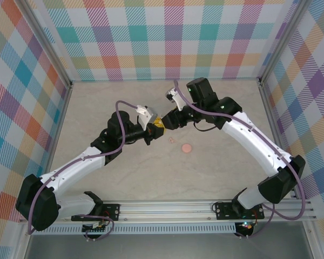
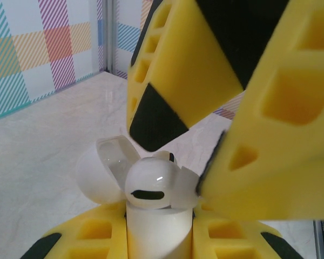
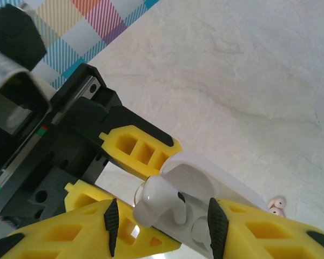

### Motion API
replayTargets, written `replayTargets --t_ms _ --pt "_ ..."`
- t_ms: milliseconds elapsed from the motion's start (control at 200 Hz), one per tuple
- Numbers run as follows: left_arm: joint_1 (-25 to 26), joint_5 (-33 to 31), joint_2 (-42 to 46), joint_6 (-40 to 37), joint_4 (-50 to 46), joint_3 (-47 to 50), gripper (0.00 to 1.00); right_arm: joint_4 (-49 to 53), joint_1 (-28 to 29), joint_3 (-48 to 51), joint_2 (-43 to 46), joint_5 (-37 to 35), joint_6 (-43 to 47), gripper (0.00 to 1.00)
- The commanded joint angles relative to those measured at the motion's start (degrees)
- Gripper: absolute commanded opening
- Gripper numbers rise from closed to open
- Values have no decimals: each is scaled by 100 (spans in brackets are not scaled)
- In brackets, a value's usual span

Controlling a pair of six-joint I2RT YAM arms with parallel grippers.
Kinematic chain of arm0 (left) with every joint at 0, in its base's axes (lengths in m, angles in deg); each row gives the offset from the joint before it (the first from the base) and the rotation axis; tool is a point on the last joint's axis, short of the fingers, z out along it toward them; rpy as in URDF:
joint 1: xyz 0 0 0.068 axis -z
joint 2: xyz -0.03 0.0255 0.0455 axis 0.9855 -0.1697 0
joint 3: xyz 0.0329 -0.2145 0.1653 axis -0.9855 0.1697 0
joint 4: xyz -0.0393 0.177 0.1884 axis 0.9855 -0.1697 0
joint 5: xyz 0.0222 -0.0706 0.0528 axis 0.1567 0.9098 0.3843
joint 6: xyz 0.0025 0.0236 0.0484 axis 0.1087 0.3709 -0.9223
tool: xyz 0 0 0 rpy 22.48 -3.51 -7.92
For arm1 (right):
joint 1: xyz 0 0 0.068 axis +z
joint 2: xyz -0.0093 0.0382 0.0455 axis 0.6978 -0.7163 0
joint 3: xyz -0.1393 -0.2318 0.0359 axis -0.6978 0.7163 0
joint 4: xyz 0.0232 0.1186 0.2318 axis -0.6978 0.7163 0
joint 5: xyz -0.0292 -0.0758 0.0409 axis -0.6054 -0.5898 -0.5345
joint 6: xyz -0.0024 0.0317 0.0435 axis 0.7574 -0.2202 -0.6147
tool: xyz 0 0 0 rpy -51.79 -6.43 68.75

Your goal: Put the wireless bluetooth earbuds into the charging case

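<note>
The white charging case point(image 2: 157, 232) stands upright between the yellow fingers of my left gripper point(image 2: 159, 240), which is shut on it. Its lid point(image 2: 102, 172) is hinged open to the left. One white earbud point(image 2: 151, 186) rests in the case mouth, bulb up and stem down in its socket point(image 3: 156, 202). My right gripper point(image 3: 163, 226) hovers around it with jaws apart, and one yellow finger point(image 2: 281, 124) touches the bud's soft tip. Both grippers meet mid-table, left gripper point(image 1: 153, 131) and right gripper point(image 1: 167, 120). A second rounded white shape point(image 3: 201, 231) lies in the case, unclear.
A flat salmon-pink disc point(image 1: 187, 147) lies on the pale marble tabletop point(image 1: 97, 108), just right of the grippers. A tiny pinkish bit point(image 1: 171, 140) lies closer to them, small pinkish bit point(image 3: 277, 204). Checked walls point(image 1: 167, 38) enclose the table on three sides.
</note>
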Motion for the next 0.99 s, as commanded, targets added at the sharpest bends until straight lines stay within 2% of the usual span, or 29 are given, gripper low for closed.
replayTargets --t_ms 0,120,360,605,990 --pt "51 130 -17 -19 39 -208 0 40 -11 -199 -83 194 -50 50" --pt "51 135 -17 -19 55 -205 0 46 -11 -199 -123 157 -53 49" --pt "43 125 -15 -11 48 -191 0 36 -12 -182 -110 -18 -100 34" --pt "51 90 46 104 266 -94 0 -31 -59 -114 -72 -2 -185 25" --pt "51 239 115 427 943 163 0 -505 -415 267 114 765 -438 21"
